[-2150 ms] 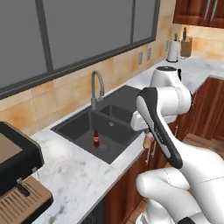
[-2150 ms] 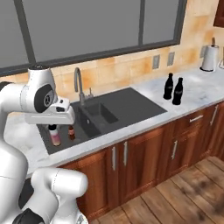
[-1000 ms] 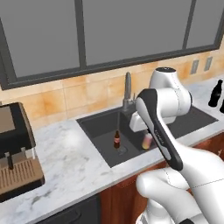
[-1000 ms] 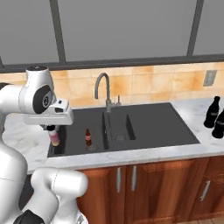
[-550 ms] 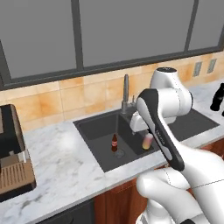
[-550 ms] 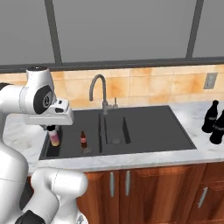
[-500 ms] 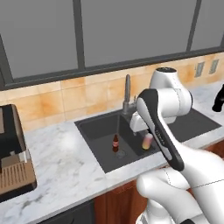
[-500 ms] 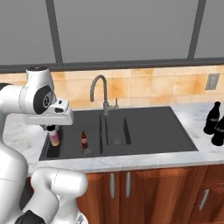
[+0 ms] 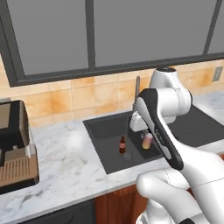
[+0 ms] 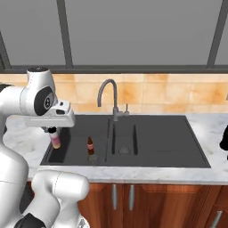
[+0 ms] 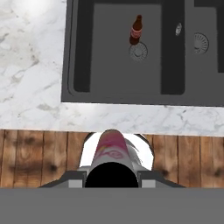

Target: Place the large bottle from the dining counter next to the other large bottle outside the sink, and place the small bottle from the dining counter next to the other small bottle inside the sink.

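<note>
End effector [image 10: 55, 132] pinches the small bottle [image 10: 55, 139], in front of the counter, short of the sink [image 10: 178, 147] holding the other small bottle [image 10: 90, 145].

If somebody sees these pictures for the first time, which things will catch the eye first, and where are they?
The white arm's pincer holds the small bottle, pale orange-pink, over the floor in front of the counter, short of the dark sink. Inside the left basin, the other small bottle, brown with a red label, stands upright beside the drain. A curved grey faucet rises behind the sink.

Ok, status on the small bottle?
Gripper shut on small bottle, short of the sink. Other small bottle upright by left drain. Nothing in the way.
</note>
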Controlling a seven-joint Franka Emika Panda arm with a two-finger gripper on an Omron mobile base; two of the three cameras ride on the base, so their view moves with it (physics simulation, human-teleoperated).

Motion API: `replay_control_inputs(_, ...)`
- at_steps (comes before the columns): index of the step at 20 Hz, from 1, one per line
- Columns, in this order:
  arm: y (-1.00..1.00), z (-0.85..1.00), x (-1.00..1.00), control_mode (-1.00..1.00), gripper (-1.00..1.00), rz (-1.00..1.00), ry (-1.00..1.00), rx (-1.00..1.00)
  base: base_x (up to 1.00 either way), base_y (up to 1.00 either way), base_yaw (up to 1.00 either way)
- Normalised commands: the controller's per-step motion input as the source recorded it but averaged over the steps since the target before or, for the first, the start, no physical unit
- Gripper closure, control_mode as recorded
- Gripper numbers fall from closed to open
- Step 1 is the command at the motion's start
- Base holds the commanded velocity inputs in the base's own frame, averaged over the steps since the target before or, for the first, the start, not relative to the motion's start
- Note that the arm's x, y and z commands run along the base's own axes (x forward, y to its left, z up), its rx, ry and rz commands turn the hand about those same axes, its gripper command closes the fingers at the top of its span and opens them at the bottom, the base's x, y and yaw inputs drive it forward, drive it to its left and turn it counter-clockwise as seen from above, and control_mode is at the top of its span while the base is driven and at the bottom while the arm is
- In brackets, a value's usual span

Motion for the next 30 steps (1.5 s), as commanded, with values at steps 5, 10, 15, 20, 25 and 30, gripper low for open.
replay_control_inputs(5,0.00,0.00,0.00,1.00,1.00,0.00,0.00,0.00,1.00,0.00,0.05)
replay_control_inputs(10,0.00,0.00,0.00,1.00,1.00,0.00,0.00,0.00,0.62,0.00,0.02)
replay_control_inputs(15,0.00,0.00,0.00,1.00,1.00,0.00,0.00,0.00,0.00,0.00,0.00)
replay_control_inputs(20,0.00,0.00,0.00,1.00,1.00,0.00,0.00,0.00,0.00,0.00,0.00)
replay_control_inputs(25,0.12,0.00,0.30,-1.00,1.00,0.00,0.03,0.00,0.00,0.00,0.00)
replay_control_inputs(30,0.16,0.00,0.51,-1.00,1.00,0.00,0.02,0.00,0.00,0.00,0.00)
